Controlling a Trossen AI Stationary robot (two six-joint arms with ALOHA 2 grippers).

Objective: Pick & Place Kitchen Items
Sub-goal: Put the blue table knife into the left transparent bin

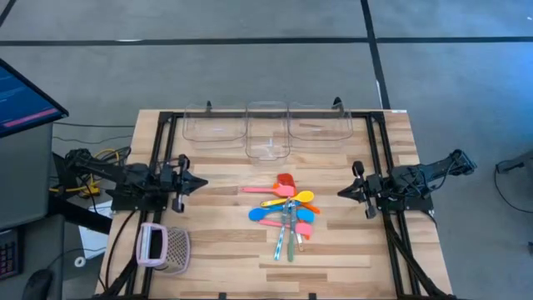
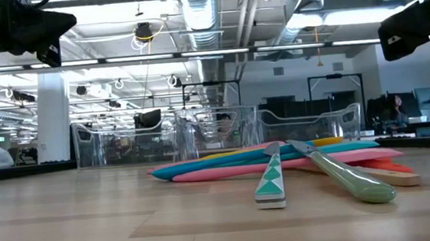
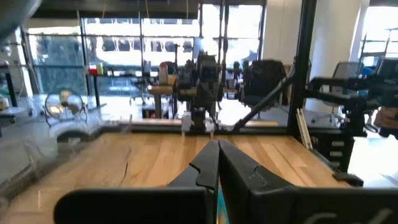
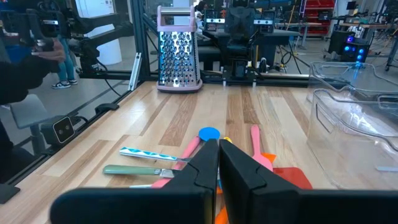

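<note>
The kitchen items (image 1: 287, 215) lie in a loose pile on the wooden table's middle: pink, yellow, blue and orange spoons, a red-headed spatula (image 1: 285, 180) and teal-handled cutlery (image 2: 345, 177). The right wrist view shows the same pile (image 4: 186, 158). My left gripper (image 1: 200, 183) hovers shut at the table's left side, pointing at the pile. My right gripper (image 1: 343, 192) hovers shut at the right side, facing it. Both are well clear of the pile and hold nothing. Their shut fingers show in the left wrist view (image 3: 217, 155) and the right wrist view (image 4: 217, 155).
Three clear plastic bins (image 1: 266, 129) stand in a row along the far edge. A pink-and-white box grater (image 1: 164, 247) lies at the near left corner. Black frame rails (image 1: 383, 158) run along both sides. A person (image 4: 31, 50) shows beyond the table's left side.
</note>
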